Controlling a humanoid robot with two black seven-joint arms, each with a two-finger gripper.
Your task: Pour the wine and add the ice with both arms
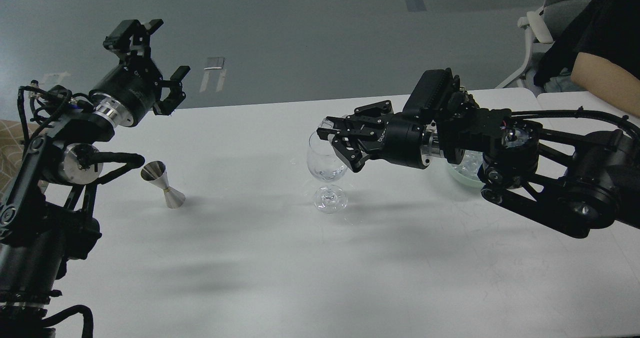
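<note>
Far left of the wine glass (327,170), the left claw (159,58) is hanging wide open, empty. Right of the glass rim, the right claw (334,137) is pinching one ice cube (326,124); more ice (470,164) is sitting in the bowl (462,178) beyond.

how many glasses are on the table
1. The wine glass stands upright near the table's middle, right gripper at its rim. The steel jigger to its left is no glass. The right arm could hide something behind it.
</note>
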